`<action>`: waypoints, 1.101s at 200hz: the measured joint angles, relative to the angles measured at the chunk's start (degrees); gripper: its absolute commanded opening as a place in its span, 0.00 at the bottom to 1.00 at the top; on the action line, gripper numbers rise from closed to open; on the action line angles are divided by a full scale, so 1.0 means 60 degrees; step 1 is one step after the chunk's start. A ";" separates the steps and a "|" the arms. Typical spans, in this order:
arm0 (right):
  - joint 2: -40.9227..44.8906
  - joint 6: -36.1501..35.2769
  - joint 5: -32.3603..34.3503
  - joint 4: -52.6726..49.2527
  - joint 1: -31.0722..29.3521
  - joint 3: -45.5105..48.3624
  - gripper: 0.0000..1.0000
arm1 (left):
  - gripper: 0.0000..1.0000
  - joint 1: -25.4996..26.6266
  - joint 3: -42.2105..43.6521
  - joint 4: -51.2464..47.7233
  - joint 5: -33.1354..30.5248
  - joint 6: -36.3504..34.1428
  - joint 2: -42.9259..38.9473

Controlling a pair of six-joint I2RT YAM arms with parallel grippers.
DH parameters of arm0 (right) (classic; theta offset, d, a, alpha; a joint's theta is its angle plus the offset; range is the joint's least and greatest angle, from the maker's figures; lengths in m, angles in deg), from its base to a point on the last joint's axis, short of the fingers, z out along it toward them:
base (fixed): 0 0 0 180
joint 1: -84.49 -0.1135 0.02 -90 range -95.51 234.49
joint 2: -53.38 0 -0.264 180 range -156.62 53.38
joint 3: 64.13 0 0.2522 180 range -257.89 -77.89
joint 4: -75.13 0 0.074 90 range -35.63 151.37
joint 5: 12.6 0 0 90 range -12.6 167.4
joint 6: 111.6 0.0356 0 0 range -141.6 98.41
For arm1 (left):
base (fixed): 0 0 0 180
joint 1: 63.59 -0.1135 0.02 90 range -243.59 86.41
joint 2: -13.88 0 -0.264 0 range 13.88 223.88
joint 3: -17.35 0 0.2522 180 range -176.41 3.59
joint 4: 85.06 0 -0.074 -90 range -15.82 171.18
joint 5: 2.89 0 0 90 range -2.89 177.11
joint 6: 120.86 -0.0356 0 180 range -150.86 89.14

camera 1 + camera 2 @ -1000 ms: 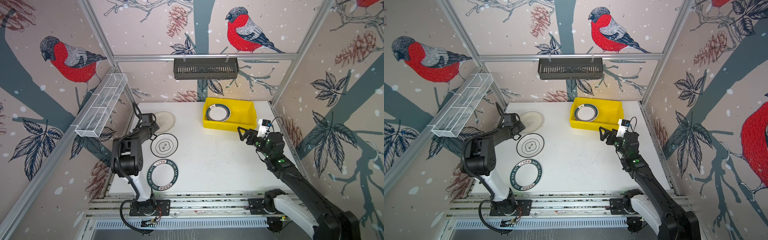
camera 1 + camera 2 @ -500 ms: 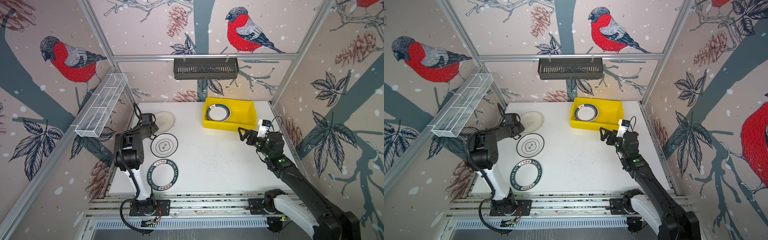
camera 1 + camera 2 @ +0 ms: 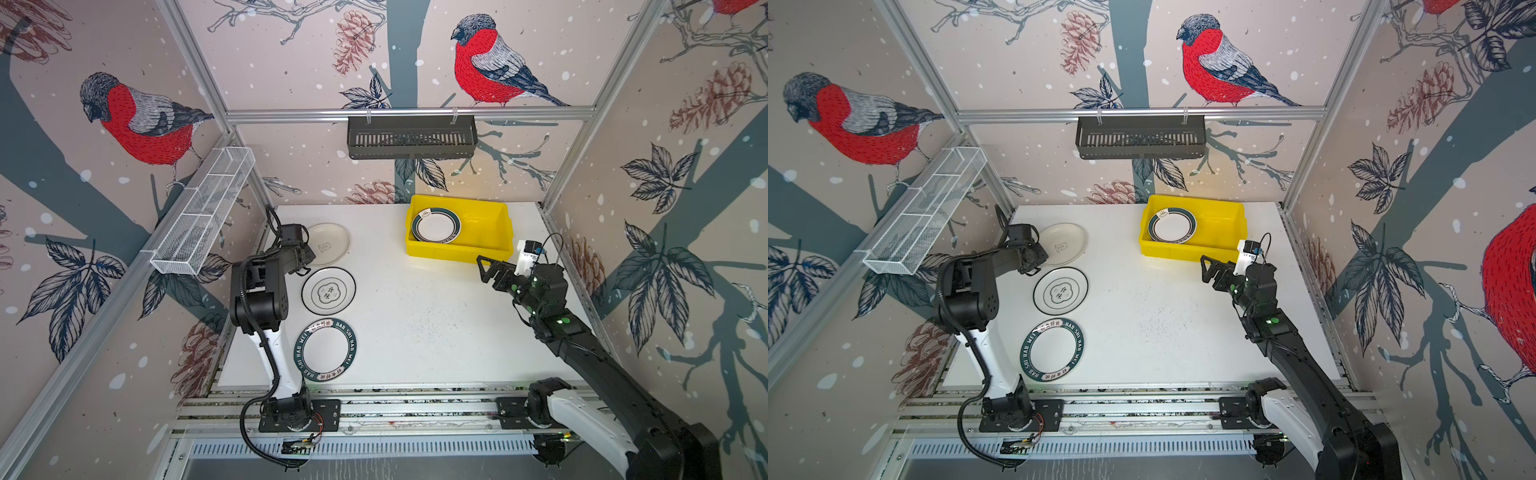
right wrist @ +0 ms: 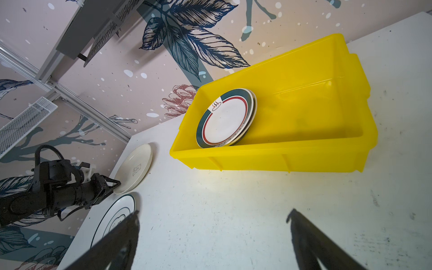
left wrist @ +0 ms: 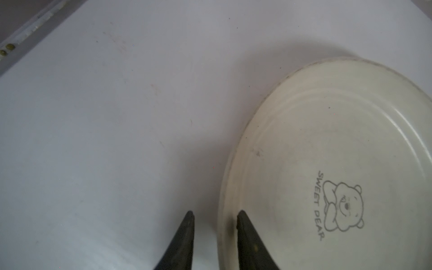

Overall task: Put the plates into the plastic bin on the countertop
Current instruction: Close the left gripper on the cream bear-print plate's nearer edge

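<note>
Three plates lie at the left of the countertop point(image 3: 415, 311): a cream plate point(image 3: 328, 243) point(image 5: 327, 152) with a bear drawing at the back, a black-ringed plate point(image 3: 329, 290) in the middle, and a green lettered-rim plate point(image 3: 325, 350) in front. My left gripper point(image 3: 309, 259) point(image 5: 215, 212) straddles the cream plate's near rim, one finger over its inside and one outside with a gap, so it is open. The yellow plastic bin point(image 3: 457, 251) point(image 4: 292, 161) holds a green-rimmed plate point(image 3: 436, 226) point(image 4: 224, 119) stacked on another. My right gripper point(image 3: 488, 268) point(image 4: 214, 212) hovers wide open and empty just in front of the bin.
A black slotted basket point(image 3: 411, 137) hangs on the back rail. A white wire mesh basket point(image 3: 203, 216) hangs along the left wall above my left arm. Aluminium rails point(image 3: 395, 407) run along the front edge by the arm bases.
My left gripper's jaws have narrowed around the cream plate's rim, and the left gripper has lowered slightly. The right arm has stayed still.
</note>
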 measured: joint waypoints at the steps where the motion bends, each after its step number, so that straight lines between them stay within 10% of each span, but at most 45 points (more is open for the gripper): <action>1: 0.0000 0.0000 0.0000 0.0000 0.0000 0.0000 1.00 | 0.32 -0.0004 -0.0004 -0.0004 0.0004 0.0000 0.0004; 220: -0.0011 0.0004 0.0076 -0.0208 0.0004 -0.0062 1.00 | 0.00 -0.0044 -0.1698 -0.0758 0.0579 -0.0346 0.0860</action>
